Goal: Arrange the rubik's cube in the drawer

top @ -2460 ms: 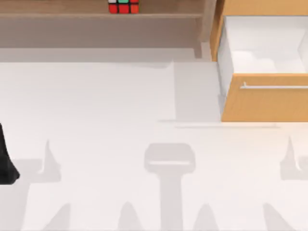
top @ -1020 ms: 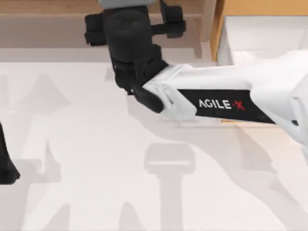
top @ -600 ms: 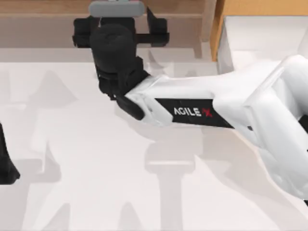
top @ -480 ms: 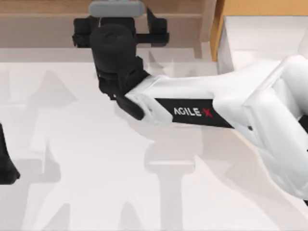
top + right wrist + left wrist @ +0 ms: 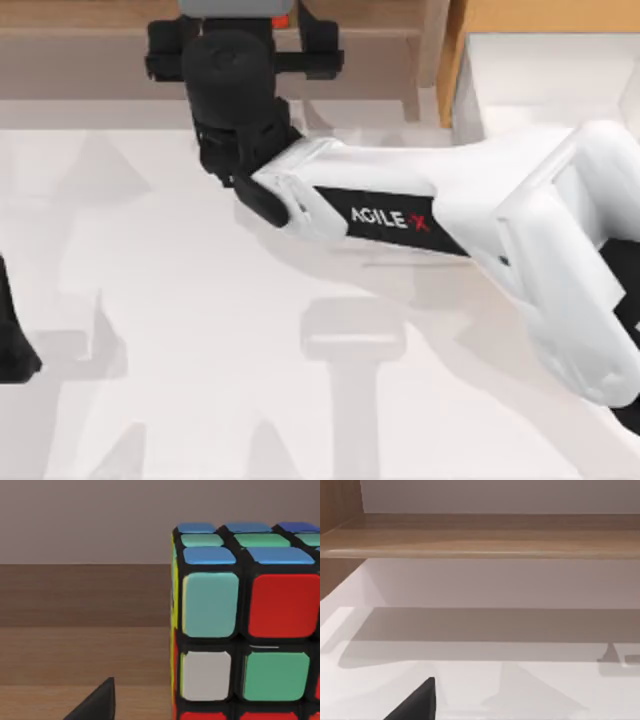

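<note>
The right gripper (image 5: 240, 20) has advanced to the rubik's cube (image 5: 245, 625), jaws seemingly wide; drawer (image 5: 480, 70) open.

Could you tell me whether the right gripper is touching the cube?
Cannot tell: the top view has the right gripper over the cube, hiding any contact or gap.

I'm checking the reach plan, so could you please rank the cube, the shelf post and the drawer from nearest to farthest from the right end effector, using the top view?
1. The cube, right at the right end effector, on the shelf at the back.
2. The shelf post, to the right.
3. The drawer, further right, at the table's right side.
</note>
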You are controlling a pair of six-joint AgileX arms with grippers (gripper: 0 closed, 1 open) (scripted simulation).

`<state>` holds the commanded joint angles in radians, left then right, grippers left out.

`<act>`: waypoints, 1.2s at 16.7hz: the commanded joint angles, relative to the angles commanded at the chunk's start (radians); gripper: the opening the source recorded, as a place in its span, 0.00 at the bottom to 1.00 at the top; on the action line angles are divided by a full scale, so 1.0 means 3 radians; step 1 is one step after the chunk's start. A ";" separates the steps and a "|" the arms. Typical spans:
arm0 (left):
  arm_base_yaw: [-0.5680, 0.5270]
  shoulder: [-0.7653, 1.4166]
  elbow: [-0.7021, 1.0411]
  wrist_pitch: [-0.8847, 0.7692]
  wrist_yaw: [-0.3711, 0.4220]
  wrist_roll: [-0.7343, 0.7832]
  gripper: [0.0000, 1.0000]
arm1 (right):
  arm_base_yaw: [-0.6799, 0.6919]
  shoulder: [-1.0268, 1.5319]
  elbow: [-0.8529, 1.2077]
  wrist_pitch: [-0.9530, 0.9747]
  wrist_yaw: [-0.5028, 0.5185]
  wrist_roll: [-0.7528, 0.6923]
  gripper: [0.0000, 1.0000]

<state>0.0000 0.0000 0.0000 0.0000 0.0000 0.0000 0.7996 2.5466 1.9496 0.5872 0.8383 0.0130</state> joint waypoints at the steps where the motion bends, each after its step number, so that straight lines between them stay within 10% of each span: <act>1: 0.0000 0.0000 0.0000 0.0000 0.0000 0.0000 1.00 | -0.0029 0.0070 0.0139 -0.0064 -0.0027 -0.0002 1.00; 10: 0.0000 0.0000 0.0000 0.0000 0.0000 0.0000 1.00 | -0.0161 0.0374 0.0722 -0.0339 -0.0156 -0.0010 1.00; 20: 0.0000 0.0000 0.0000 0.0000 0.0000 0.0000 1.00 | -0.0161 0.0374 0.0722 -0.0339 -0.0156 -0.0010 0.25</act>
<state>0.0000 0.0000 0.0000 0.0000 0.0000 0.0000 0.7514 2.6588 2.1661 0.4855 0.7914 0.0101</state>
